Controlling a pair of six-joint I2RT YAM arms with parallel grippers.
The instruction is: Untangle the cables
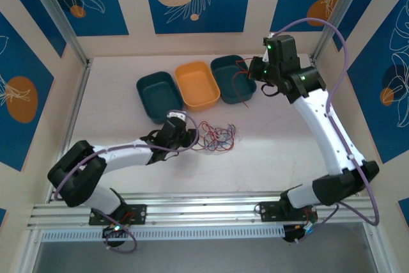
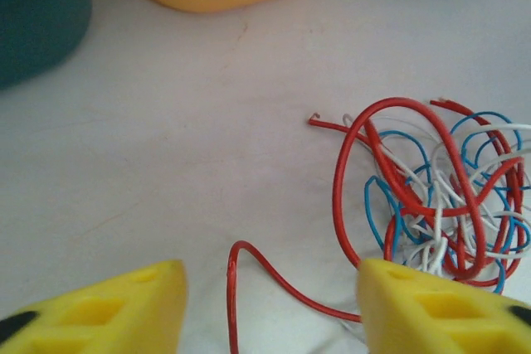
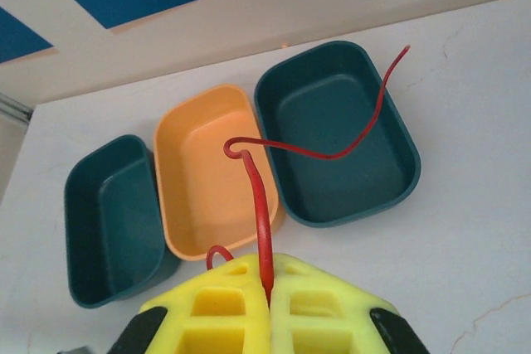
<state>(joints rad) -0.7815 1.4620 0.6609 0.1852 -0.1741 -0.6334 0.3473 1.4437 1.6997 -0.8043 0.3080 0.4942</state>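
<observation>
The cables (image 1: 216,137) form a loose tangle of thin red, blue and white wires (image 2: 440,196) on the white table. My left gripper (image 1: 192,137) is low at the tangle's left edge and is open. Its yellow fingers (image 2: 415,304) stand far apart, and a loose red loop (image 2: 249,259) lies on the table between them, ungripped (image 2: 270,288). My right gripper (image 1: 257,71) hangs above the right teal bin, shut (image 3: 267,275) on one red cable (image 3: 264,205). That cable curls out over the orange and teal bins, and its free end (image 3: 390,80) is in the air.
Three bins stand in a row behind the tangle: a teal one (image 1: 158,96), an orange one (image 1: 197,86) and another teal one (image 1: 223,75). All three also appear in the right wrist view (image 3: 112,221) (image 3: 207,172) (image 3: 336,147). Walls enclose the table.
</observation>
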